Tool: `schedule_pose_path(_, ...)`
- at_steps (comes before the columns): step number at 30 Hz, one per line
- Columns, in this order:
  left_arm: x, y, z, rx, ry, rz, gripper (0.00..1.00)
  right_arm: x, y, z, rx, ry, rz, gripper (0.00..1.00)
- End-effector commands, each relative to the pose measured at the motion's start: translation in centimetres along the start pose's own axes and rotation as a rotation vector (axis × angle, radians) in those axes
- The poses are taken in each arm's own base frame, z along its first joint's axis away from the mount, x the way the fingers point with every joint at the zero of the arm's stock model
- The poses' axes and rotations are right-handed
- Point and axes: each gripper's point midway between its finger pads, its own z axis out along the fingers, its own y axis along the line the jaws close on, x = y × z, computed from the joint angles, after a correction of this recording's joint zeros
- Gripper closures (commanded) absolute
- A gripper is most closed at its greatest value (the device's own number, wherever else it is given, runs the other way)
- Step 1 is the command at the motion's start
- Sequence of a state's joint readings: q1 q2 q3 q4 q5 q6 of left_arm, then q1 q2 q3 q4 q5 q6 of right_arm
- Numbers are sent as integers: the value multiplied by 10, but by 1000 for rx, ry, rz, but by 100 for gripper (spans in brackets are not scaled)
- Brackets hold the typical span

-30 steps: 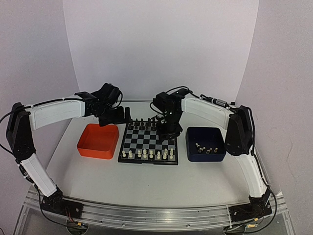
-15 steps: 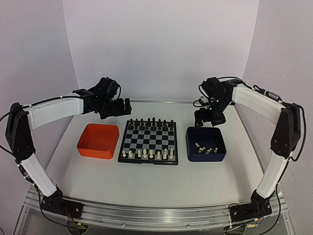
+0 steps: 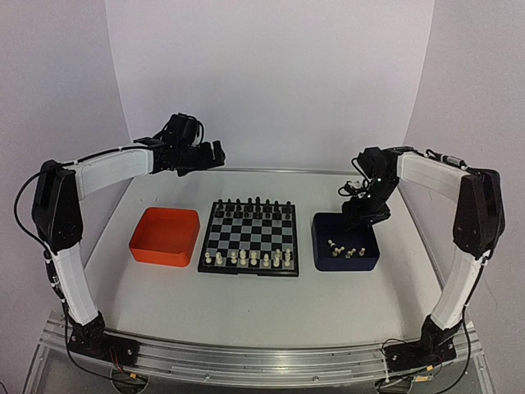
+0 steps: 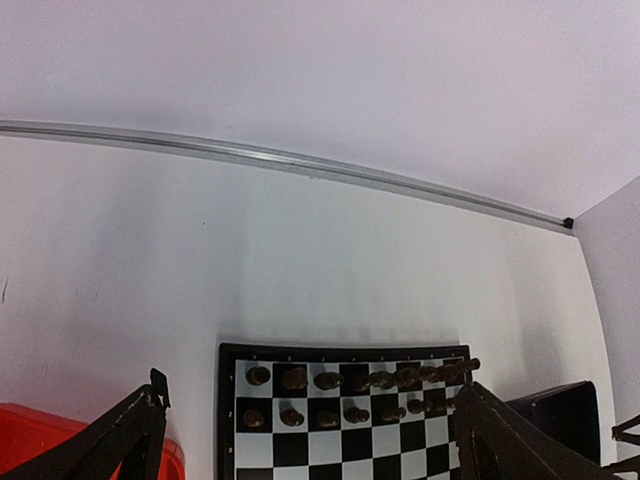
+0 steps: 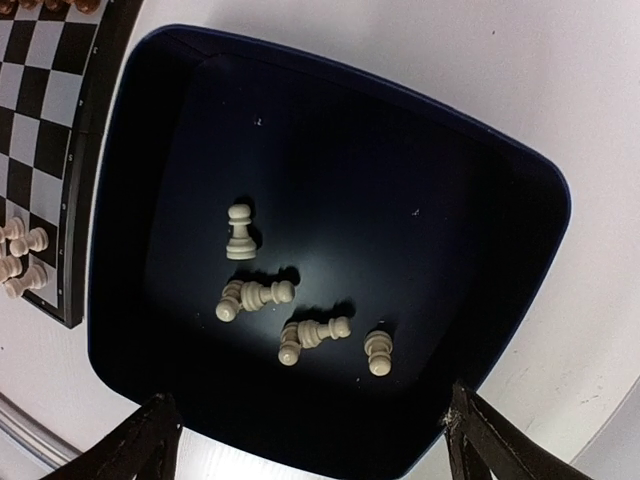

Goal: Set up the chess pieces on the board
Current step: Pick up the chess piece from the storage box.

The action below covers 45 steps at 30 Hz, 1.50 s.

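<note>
You are looking at the cream-white chess pieces (image 5: 239, 232) in two places. Several are sitting in the dark blue tray (image 3: 344, 263) at the right of the overhead view. In the right wrist view one of them is lying on its side near the tray's middle, and the others are lying on their sides just below and to the right of it. The rest are standing along the lower edge of the board (image 3: 246, 234), which is lying in the centre of the overhead view between the two trays. Black pieces (image 3: 254, 203) are lining the board's upper edge, in what looks like two rows in the left wrist view.

Your right gripper (image 5: 308, 405) is hovering over the blue tray with its fingers spread wide apart and nothing between them. Both fingertips are showing at the bottom corners of the wrist view, well clear of the pieces below.

Your left gripper (image 4: 308, 392) is hanging high at the upper left of the overhead view, beyond the orange tray (image 3: 165, 253) and touching nothing. Its fingers are also standing fully apart and gripping nothing.
</note>
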<state>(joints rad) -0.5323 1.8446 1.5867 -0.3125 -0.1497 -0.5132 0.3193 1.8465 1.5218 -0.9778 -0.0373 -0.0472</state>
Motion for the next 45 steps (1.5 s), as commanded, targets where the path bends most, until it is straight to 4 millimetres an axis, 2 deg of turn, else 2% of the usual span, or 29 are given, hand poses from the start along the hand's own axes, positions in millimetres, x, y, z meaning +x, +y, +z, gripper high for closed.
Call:
schedule_pose_path(1,-38,-24,-2,64,-66,18,0,10,13,6,-133,56,-42,15)
schedule_pose_path(6,-37,-18,7,42,-87,20,0,8,24,14,-194,116,69,29)
schedule_pose_path(9,-44,-21,11,58,-122,27,0,6,31,19,-218,144,124,35)
schedule_pose_path(14,-54,-19,31,67,-123,18,0,2,40,32,-168,165,106,46)
schedule_pose_path(18,-52,-16,37,64,-114,14,0,4,44,44,-129,189,98,56)
schedule_pose_path(22,-52,-9,37,55,-116,9,0,6,47,56,-76,212,68,58)
schedule_pose_path(27,-51,-6,35,55,-113,10,0,0,45,68,-26,218,49,64)
schedule_pose_path(32,-45,-3,35,55,-98,9,0,6,45,78,-13,249,29,70)
schedule_pose_path(36,-42,-3,35,66,-85,3,0,11,41,81,13,260,25,71)
schedule_pose_path(41,-39,-3,34,69,-81,2,0,16,44,85,10,276,11,80)
schedule_pose_path(45,-37,-1,33,66,-78,0,0,22,46,88,15,294,3,81)
